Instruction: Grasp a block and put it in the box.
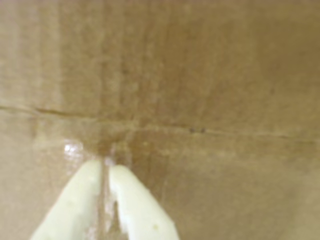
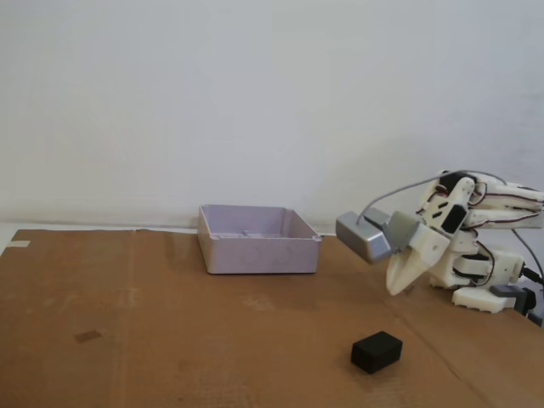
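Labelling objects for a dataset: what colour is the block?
Matte black, clearest in the fixed view.

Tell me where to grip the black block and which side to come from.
Come from above and close the fingers across the block's narrower width, on its two long side faces. It lies flat on the cardboard with open space all round. The gripper is shut, so open it first.

Matt brown cardboard (image 2: 170,323) covers the desk, its fibrous surface creased, with a glossy strip of clear tape (image 1: 72,148) catching light at 9 o'clock of the jaws in the wrist view. The box (image 2: 257,253) looks like smooth pale plastic with a faint sheen. The block (image 2: 376,351) is matt black. The gripper (image 2: 398,287) is cream plastic, beside a grey metallic-looking housing (image 2: 364,237).
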### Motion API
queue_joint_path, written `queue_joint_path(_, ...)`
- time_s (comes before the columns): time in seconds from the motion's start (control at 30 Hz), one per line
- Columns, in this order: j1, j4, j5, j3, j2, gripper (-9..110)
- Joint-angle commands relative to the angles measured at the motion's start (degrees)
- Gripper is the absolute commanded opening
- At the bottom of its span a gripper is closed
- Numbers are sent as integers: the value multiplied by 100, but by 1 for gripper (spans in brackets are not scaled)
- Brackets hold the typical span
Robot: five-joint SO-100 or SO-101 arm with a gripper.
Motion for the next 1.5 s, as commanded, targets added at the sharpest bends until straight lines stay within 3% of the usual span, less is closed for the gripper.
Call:
queue_joint_path(0.0, 18, -132, -9, -923, -185, 0)
queue_joint_path(0.73, -9, -132, 9, -2171, 88, 0)
queue_joint_path(1.23, -694, -149, 9, -2294, 44, 0)
queue_joint_path(1.47, -1002, -853, 0, -2215, 35, 0)
